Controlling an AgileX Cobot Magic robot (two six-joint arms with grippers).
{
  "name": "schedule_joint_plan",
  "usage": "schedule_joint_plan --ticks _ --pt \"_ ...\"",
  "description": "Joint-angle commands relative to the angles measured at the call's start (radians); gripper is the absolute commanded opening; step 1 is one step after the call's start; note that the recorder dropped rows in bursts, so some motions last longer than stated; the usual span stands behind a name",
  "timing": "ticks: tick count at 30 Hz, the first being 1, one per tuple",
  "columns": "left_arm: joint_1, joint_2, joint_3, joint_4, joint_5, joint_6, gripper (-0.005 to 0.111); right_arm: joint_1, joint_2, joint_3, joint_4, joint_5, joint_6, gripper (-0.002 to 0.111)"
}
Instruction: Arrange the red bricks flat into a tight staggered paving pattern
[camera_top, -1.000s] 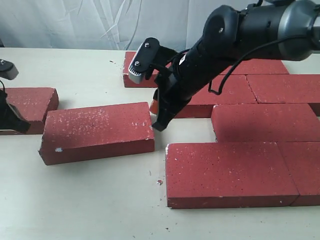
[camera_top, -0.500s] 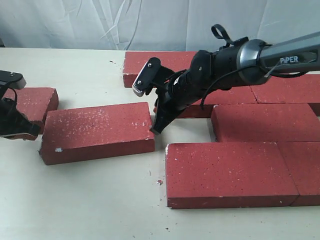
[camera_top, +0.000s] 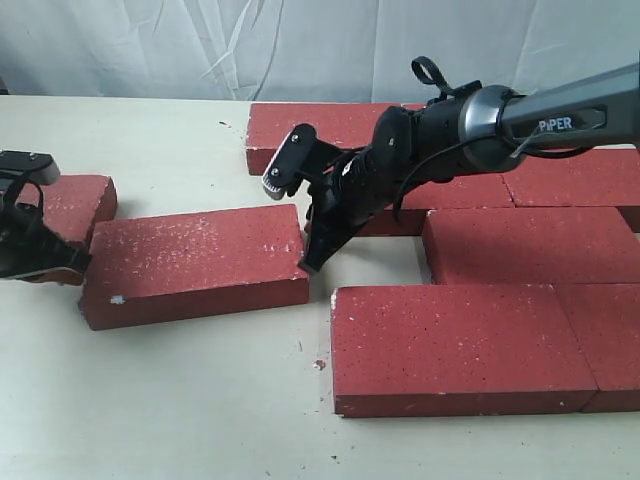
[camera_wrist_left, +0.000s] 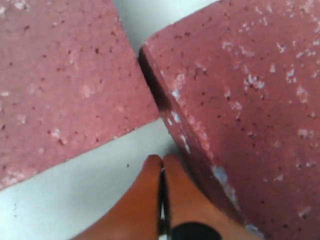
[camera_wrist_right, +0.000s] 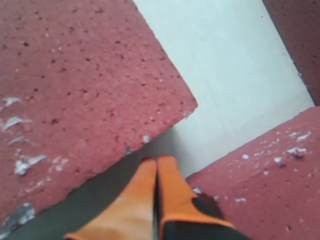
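Observation:
Several red bricks lie flat on the pale table. One loose red brick (camera_top: 195, 265) lies slanted at centre left, apart from the paved group (camera_top: 460, 345) on the right. My right gripper (camera_top: 312, 262) is shut and empty, its tip at the loose brick's right end. In the right wrist view that gripper (camera_wrist_right: 157, 161) sits between the loose brick (camera_wrist_right: 75, 85) and a paved brick (camera_wrist_right: 270, 175). My left gripper (camera_top: 62, 270) is shut and empty at the loose brick's left end. In the left wrist view its tip (camera_wrist_left: 162, 161) is beside that brick (camera_wrist_left: 250, 100).
Another red brick (camera_top: 70, 205) lies at the far left behind my left gripper, seen also in the left wrist view (camera_wrist_left: 60, 85). Paved rows (camera_top: 530, 245) fill the right side up to the back. A white curtain (camera_top: 300, 45) hangs behind the table (camera_top: 180, 400).
My left gripper has moved right, up to the loose brick's left end. My right arm has dropped lower, with its tip staying at the brick's right end.

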Motion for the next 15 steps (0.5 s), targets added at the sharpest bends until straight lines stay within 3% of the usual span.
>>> schedule_joint_plan --ticks 1,5,15 --pt "-0.004 0.01 -0.015 -0.117 0.08 0.127 0.0 -0.004 -0.011 -0.006 -0.003 0.043 0.002 -0.001" --pt "-0.004 0.01 -0.015 -0.18 0.123 0.208 0.0 -0.004 -0.041 -0.006 -0.003 0.082 0.002 -0.001" --pt "-0.022 0.01 -0.015 -0.185 0.088 0.208 0.0 -0.004 -0.058 -0.006 -0.006 0.129 0.002 -0.001"
